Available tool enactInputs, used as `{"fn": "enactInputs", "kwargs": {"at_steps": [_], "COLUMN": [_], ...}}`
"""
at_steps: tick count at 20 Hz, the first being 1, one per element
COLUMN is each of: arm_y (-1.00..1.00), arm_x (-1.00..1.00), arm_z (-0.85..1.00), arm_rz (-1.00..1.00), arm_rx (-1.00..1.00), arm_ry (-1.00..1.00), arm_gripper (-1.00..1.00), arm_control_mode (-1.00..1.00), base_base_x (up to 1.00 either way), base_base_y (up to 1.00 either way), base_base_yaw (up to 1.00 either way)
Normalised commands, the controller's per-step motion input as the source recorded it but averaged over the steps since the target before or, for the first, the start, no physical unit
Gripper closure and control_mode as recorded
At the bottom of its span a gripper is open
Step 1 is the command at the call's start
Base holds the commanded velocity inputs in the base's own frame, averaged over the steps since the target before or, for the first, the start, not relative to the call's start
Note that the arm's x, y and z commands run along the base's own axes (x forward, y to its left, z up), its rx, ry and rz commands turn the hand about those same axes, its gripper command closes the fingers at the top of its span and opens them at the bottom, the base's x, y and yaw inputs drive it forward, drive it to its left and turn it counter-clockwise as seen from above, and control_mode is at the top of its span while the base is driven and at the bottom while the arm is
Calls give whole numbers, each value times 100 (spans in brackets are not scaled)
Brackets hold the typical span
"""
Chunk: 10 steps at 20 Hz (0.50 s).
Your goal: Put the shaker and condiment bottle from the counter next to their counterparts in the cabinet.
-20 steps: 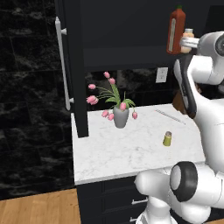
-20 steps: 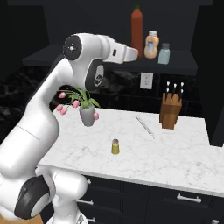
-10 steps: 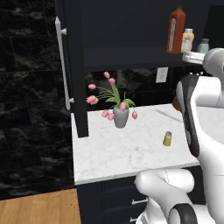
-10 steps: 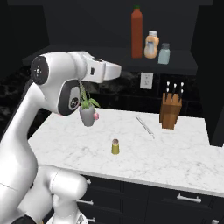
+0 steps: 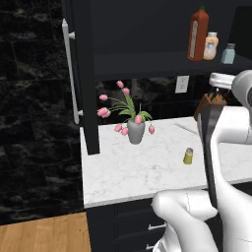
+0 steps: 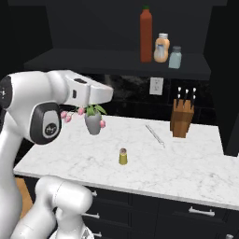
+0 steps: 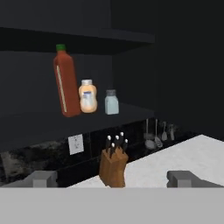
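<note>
The tall red-orange condiment bottle (image 6: pixel 146 35) (image 5: pixel 198 33) (image 7: pixel 64 83) stands upright on the shelf of the dark cabinet (image 6: pixel 93 63), free of any grip. Touching or nearly touching its right side is the short peach-orange bottle (image 6: pixel 161 48) (image 7: pixel 88 97), then the pale blue-grey shaker (image 6: pixel 175 57) (image 7: pixel 111 102). The tiny yellow-green shaker (image 6: pixel 123 156) (image 5: pixel 188 156) stands alone on the white marble counter (image 6: pixel 196 168). My gripper (image 7: pixel 113 179) is open and holds nothing. It sits well back from the shelf, looking up at the three bottles, with the arm (image 6: pixel 74 91) stretched out above the counter's left part.
A vase of pink tulips (image 5: pixel 135 129) stands at the counter's back left, and a knife block (image 6: pixel 181 119) at the back right, with a thin utensil (image 6: pixel 154 134) lying between them. The open cabinet door (image 5: pixel 83 74) with its silver bar handle (image 5: pixel 69 74) juts out at the counter's left end.
My hand has drawn back from the shelf, down and away from the red bottle, which stays standing beside the peach bottle. The yellow-green shaker has not moved.
</note>
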Motion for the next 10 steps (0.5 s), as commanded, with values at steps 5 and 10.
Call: {"fn": "enactInputs", "kwargs": {"at_steps": [5,10], "arm_y": [28,0], "arm_x": [-26,-6], "arm_z": [-79,-99], "arm_rz": [-11,-4], "arm_rx": [-8,-1], "arm_ry": [23,-4], "arm_gripper": [-100,-100], "arm_control_mode": [-100,-100], "base_base_x": [0,0], "base_base_y": [0,0], "base_base_yaw": [0,0]}}
